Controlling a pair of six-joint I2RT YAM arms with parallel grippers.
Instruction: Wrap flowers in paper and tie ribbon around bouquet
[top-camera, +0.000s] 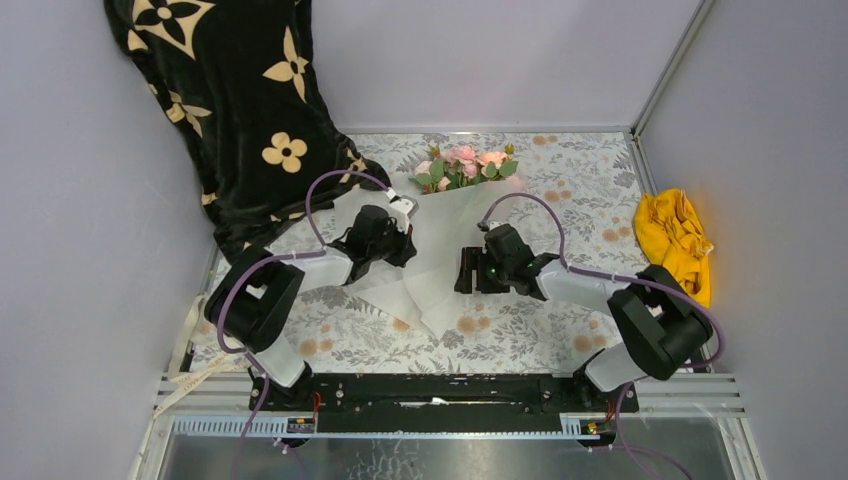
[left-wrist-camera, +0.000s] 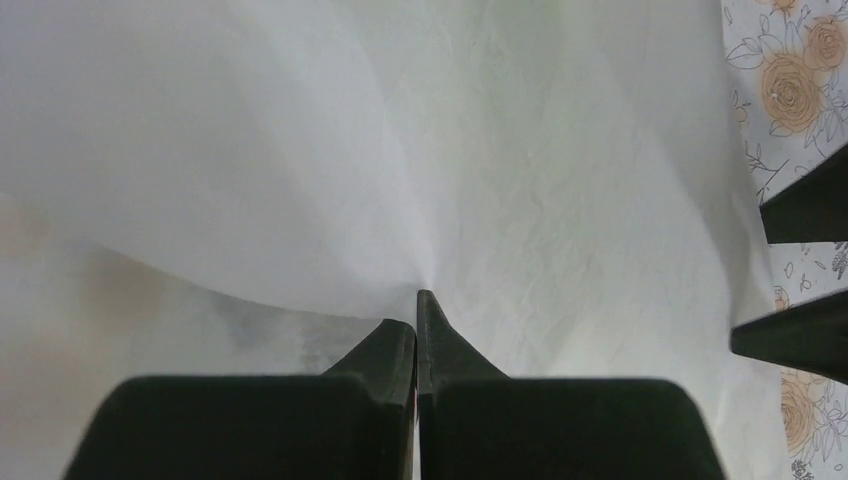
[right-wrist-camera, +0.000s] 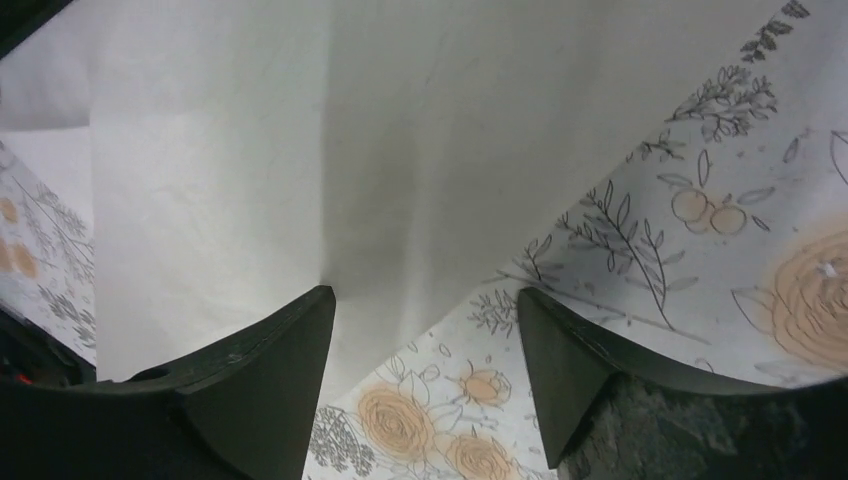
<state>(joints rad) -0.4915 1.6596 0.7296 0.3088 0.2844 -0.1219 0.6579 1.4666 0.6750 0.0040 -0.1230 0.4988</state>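
Observation:
The flowers (top-camera: 462, 168), pink roses with green leaves, lie at the back of the table with their stems hidden inside the white paper (top-camera: 435, 260), which is folded over them into a cone pointing toward me. My left gripper (top-camera: 405, 235) sits on the cone's left side. In the left wrist view it (left-wrist-camera: 420, 305) is shut, and the paper's (left-wrist-camera: 500, 150) creases run into its tips. My right gripper (top-camera: 464, 270) stands open at the cone's right edge; the paper's (right-wrist-camera: 250, 180) edge lies just in front of its (right-wrist-camera: 425, 295) spread jaws. A cream ribbon (top-camera: 195, 380) lies by the left arm's base.
A black cloth with cream flower shapes (top-camera: 230, 110) hangs over the back left corner. A yellow cloth (top-camera: 675, 240) lies at the right edge. The leaf-patterned tablecloth (top-camera: 560, 330) covers the table, and walls close in on three sides.

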